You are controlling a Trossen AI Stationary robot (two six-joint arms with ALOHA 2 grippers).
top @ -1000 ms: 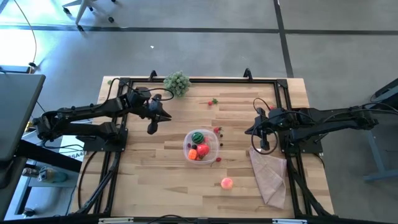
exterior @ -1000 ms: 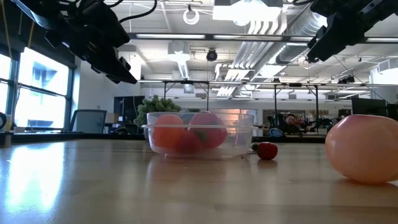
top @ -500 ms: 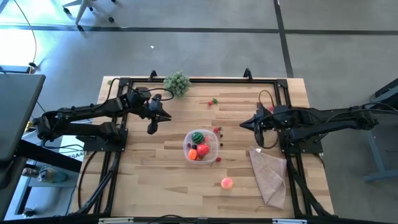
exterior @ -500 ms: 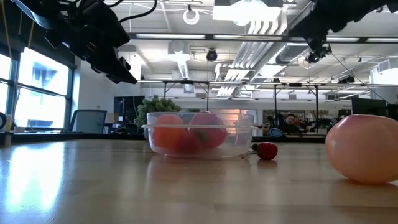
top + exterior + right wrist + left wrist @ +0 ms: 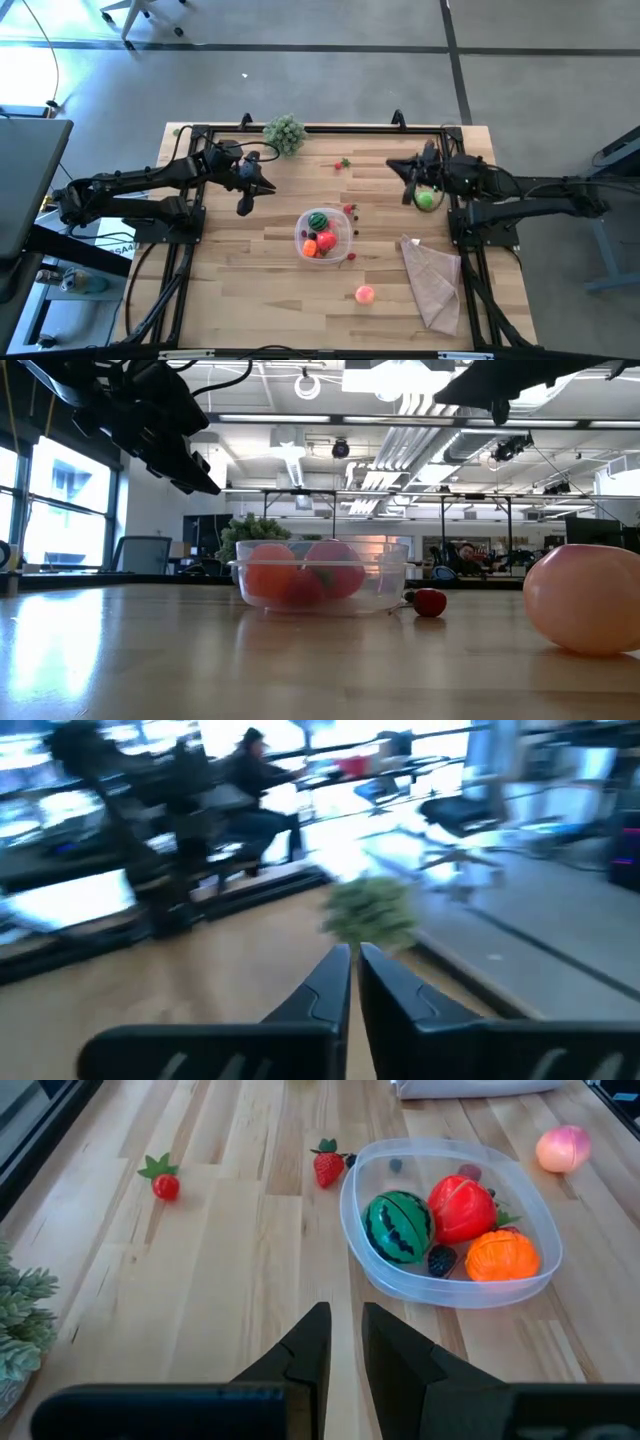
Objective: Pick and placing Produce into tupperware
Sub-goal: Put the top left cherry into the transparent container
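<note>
Item, right gripper (image 5: pixel 392 164): your arm has swung across toward the table's far edge, uncovering a small green ball (image 5: pixel 425 199); fingers together, empty. No pick begun.

Item, left gripper (image 5: pixel 243 207): unmoved, fingers together, empty.

Item, round clear plastic tupperware (image 5: pixel 325 235): mid-table; your left wrist view itemises its contents: striped green melon (image 5: pixel 397 1226), red fruit (image 5: pixel 463 1208), orange fruit (image 5: pixel 501 1255).

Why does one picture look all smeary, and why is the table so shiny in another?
The right wrist view is smeared by motion blur: the plant and the room behind streak sideways, while that arm's own dark fingers stay sharp. In the low view, window light puts a bright glare on the wooden table, and the close peach looks soft. The left wrist view is crisp.
</note>
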